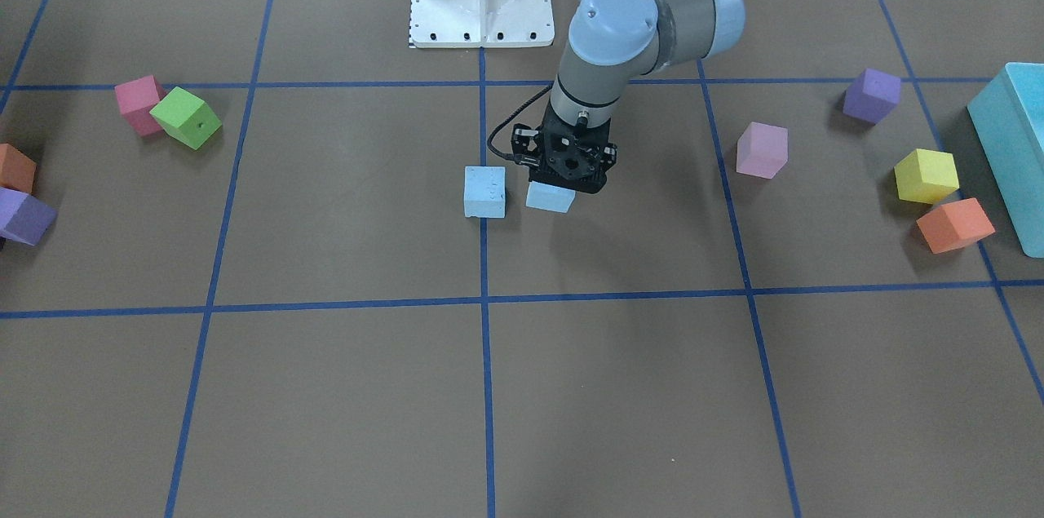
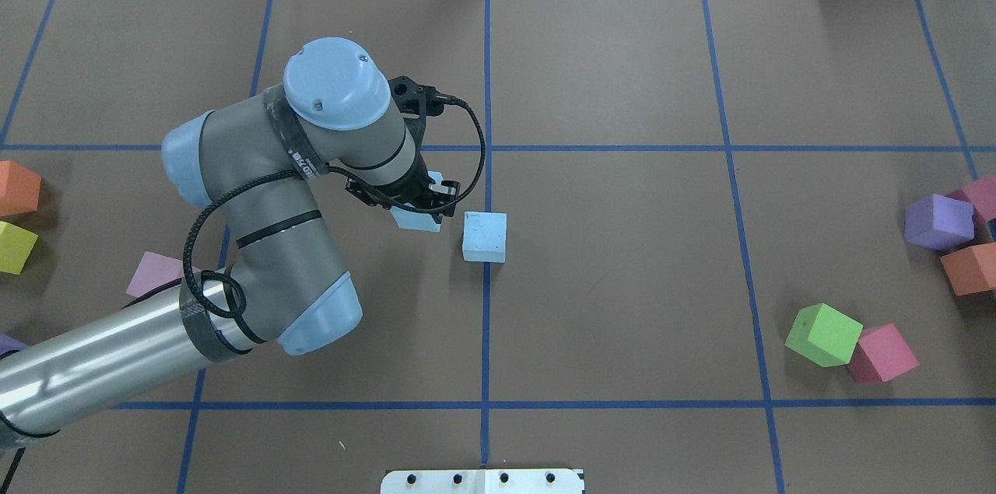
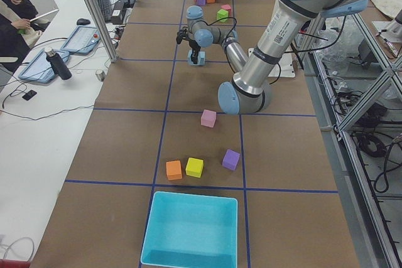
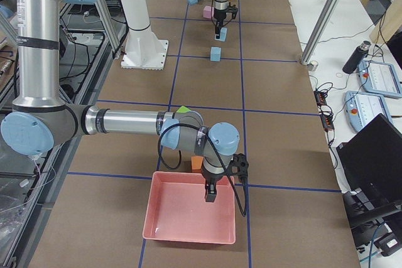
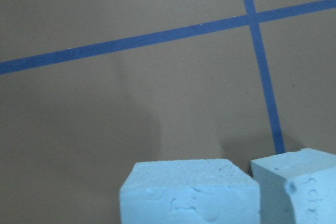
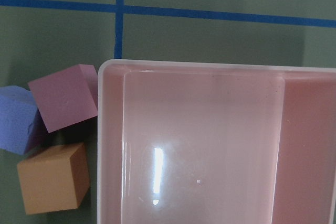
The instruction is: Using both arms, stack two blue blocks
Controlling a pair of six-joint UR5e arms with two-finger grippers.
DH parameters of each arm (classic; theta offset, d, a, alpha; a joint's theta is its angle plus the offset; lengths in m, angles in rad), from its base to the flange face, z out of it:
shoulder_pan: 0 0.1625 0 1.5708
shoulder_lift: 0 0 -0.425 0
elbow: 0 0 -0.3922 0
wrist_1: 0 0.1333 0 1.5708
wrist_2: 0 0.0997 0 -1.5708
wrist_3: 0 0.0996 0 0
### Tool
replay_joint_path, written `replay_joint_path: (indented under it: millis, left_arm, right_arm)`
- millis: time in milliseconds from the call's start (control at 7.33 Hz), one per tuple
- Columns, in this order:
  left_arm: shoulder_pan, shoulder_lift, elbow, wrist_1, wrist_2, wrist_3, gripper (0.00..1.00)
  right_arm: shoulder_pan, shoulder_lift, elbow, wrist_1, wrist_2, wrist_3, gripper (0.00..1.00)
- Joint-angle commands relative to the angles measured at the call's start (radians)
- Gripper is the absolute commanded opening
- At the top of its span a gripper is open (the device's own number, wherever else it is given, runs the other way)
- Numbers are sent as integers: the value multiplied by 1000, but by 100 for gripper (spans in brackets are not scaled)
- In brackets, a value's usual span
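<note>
My left gripper (image 2: 420, 208) is shut on one pale blue cube (image 2: 416, 220), seen in the front view (image 1: 550, 198) just below the gripper (image 1: 563, 179). The cube is held low, near the table's middle; I cannot tell whether it touches the table. The second blue cube (image 2: 484, 236) sits on the table right beside it (image 1: 484, 192), on a blue grid line. Both cubes fill the bottom of the left wrist view, held (image 5: 189, 192) and free (image 5: 296, 187). My right gripper (image 4: 210, 192) hangs over a pink tray (image 4: 157, 218); I cannot tell whether it is open or closed.
Green (image 2: 823, 334), red-pink (image 2: 882, 354), purple (image 2: 938, 222) and orange (image 2: 969, 268) cubes lie at the overhead view's right. Orange (image 2: 17, 188), yellow (image 2: 15, 247) and pink (image 2: 152, 272) cubes lie at its left. A large teal box (image 1: 1015, 151) stands beyond those.
</note>
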Motion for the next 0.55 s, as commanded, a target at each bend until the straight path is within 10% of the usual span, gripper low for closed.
replay_joint_path:
  millis: [0,409]
  left_arm:
    - [104,-70,1,71,139,-81,39]
    - [110,-183,126,71,140,-110,41]
  right_arm:
    - [0,0,0,0,0,0,100]
    - [0,-5,2,0,0,0,100]
